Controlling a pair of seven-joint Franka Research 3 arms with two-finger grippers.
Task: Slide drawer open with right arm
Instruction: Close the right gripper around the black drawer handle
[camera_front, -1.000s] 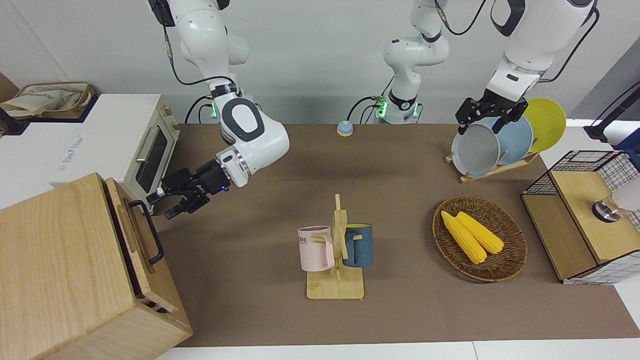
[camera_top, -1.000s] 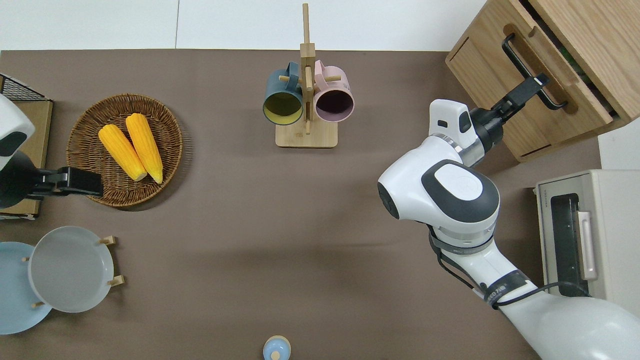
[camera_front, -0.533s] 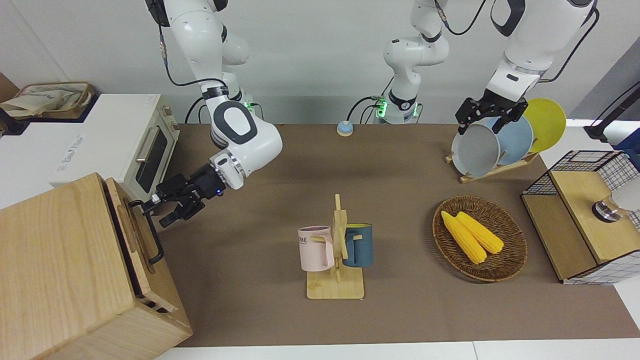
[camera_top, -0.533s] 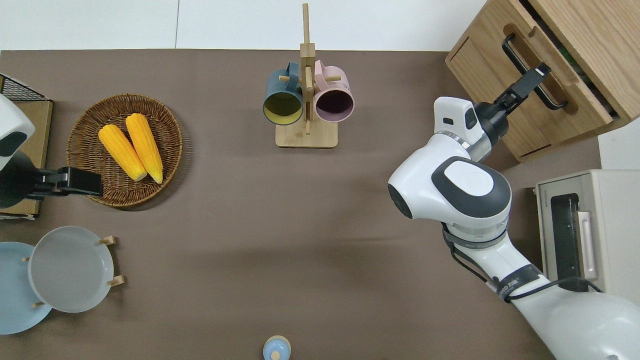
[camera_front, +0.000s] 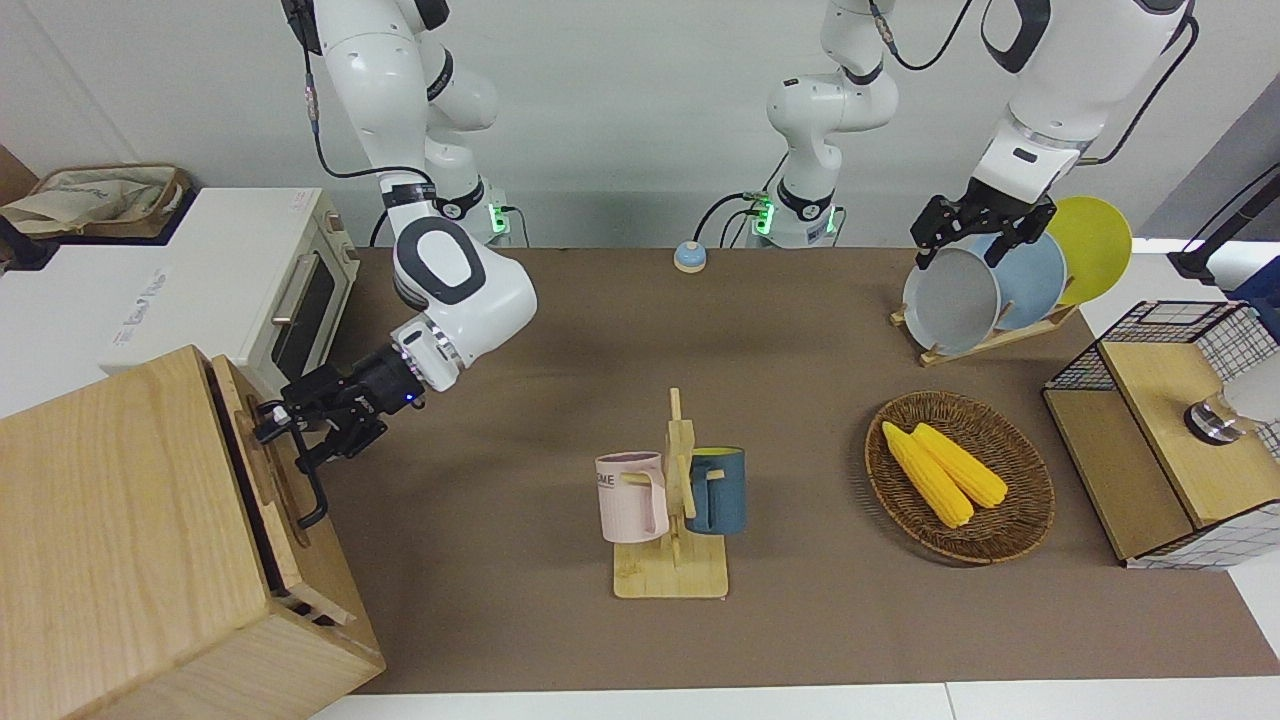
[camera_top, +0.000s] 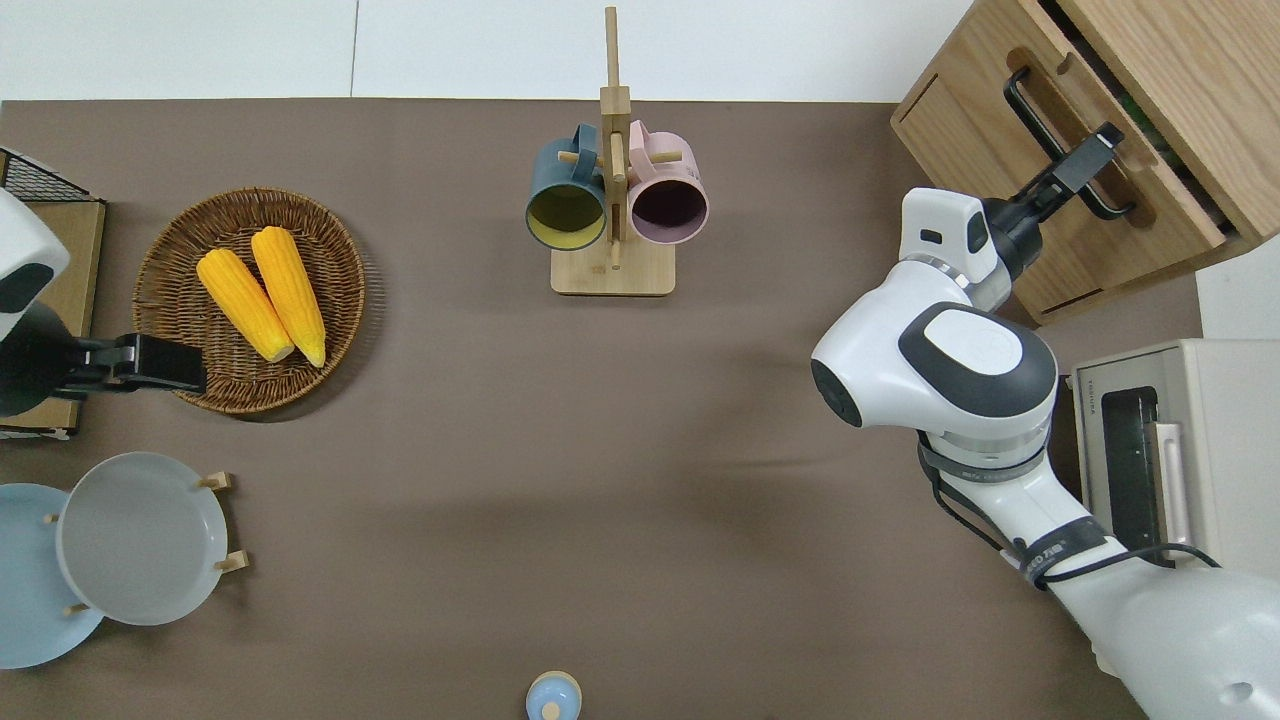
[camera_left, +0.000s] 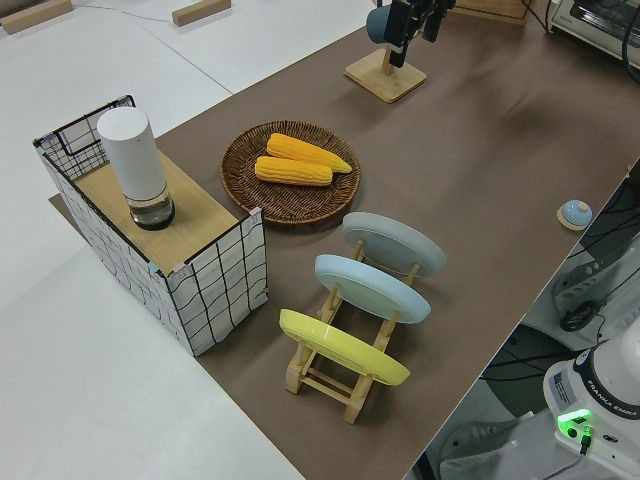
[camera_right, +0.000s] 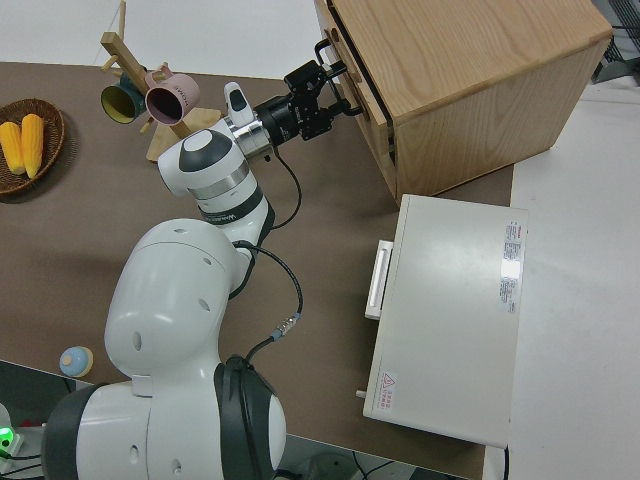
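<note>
Drawer (camera_front: 262, 470), set in the cabinet (camera_front: 120, 540) at the right arm's end of the table, sits almost flush with the cabinet front; its black bar handle (camera_front: 300, 462) lies between the spread fingers of the right gripper (camera_front: 290, 432), which straddle the bar's robot-side end without clamping it. The step in hand appears to be the grasp, so the next move calls for closing on the bar and pulling straight out from the cabinet front. The toaster oven (camera_front: 250, 290) stands beside the gripper, nearer to the robots; the left arm is parked.

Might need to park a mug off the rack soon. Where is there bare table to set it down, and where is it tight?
Widest bare stretch: the brown table between the mug rack and the blue bell. Another patch lies between the corn basket and the rack. Crowded: in front of the drawer, where the right gripper is at the handle, and beside the plate rack.
</note>
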